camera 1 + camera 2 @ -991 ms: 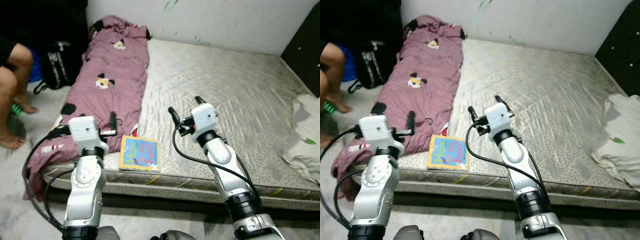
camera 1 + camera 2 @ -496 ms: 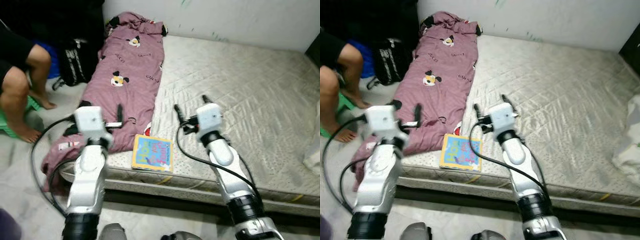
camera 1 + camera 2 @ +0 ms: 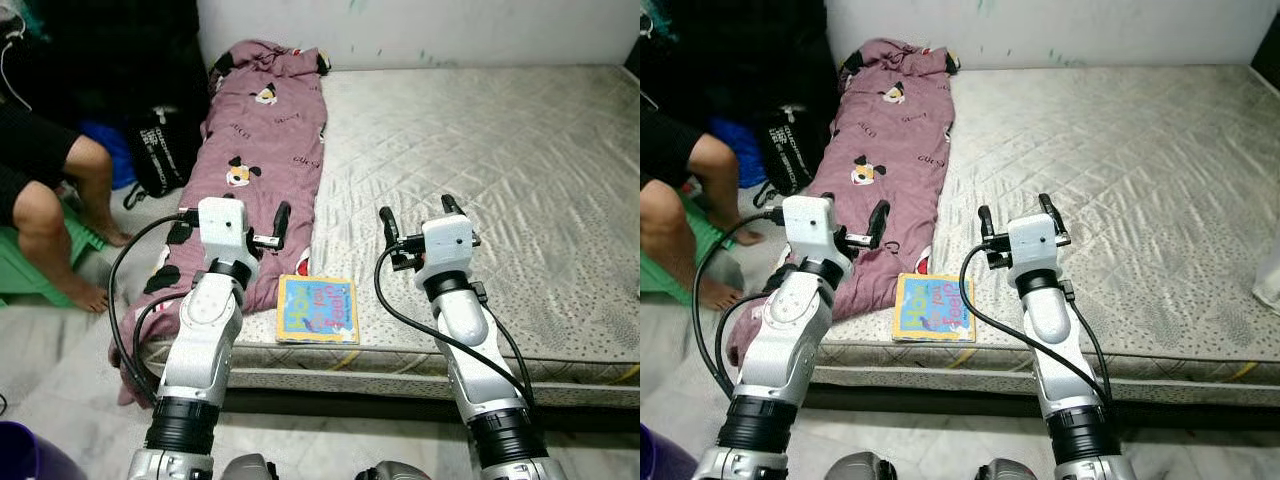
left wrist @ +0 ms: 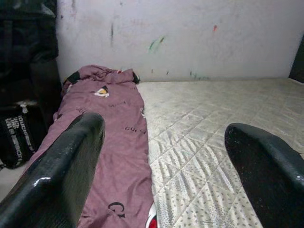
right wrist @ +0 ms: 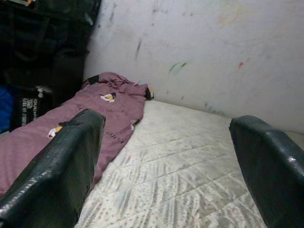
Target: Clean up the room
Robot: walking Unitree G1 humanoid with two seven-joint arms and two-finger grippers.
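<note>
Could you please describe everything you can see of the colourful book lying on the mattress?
The thin, square colourful picture book has a light blue cover with a yellow border and multicoloured lettering that is too small to read. It lies flat and closed, near the front edge of the grey quilted mattress. One corner seems to meet the maroon cartoon-print blanket. It sits below and between the open left gripper and the open right gripper; neither touches it.
</note>
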